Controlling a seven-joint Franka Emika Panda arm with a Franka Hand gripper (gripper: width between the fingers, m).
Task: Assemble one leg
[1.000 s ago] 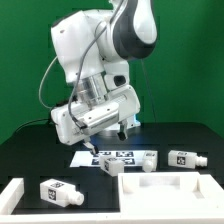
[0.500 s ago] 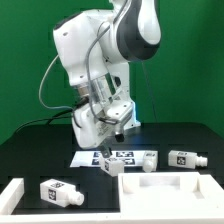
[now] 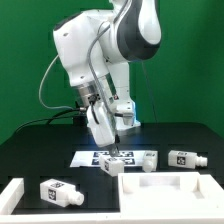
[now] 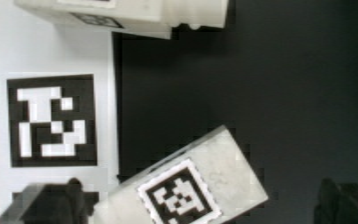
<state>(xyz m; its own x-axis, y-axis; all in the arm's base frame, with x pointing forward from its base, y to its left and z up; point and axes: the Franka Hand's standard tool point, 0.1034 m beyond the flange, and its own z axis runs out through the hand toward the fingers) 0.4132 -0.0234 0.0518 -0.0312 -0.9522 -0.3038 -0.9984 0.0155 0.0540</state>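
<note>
My gripper (image 3: 113,142) points down over the marker board (image 3: 104,158), a little above the table. In the wrist view its two dark fingers (image 4: 59,203) stand wide apart, and the gripper (image 4: 202,208) is open and empty. A white leg (image 4: 197,188) with a square tag lies tilted on the black table between them, lower down and beside the marker board (image 4: 48,118). A second leg (image 4: 133,14) lies farther off. In the exterior view, legs lie by the board (image 3: 146,160), at the right (image 3: 187,158) and at the front left (image 3: 60,191).
The large white rimmed tabletop (image 3: 172,190) lies at the front on the exterior view's right. A white angled piece (image 3: 10,194) sits at the front left edge. The table is black, with a green backdrop behind the arm.
The wrist has turned, so the gripper has swung from lying broadside to pointing down, and it has stayed at about the same height. The loose parts have not moved.
</note>
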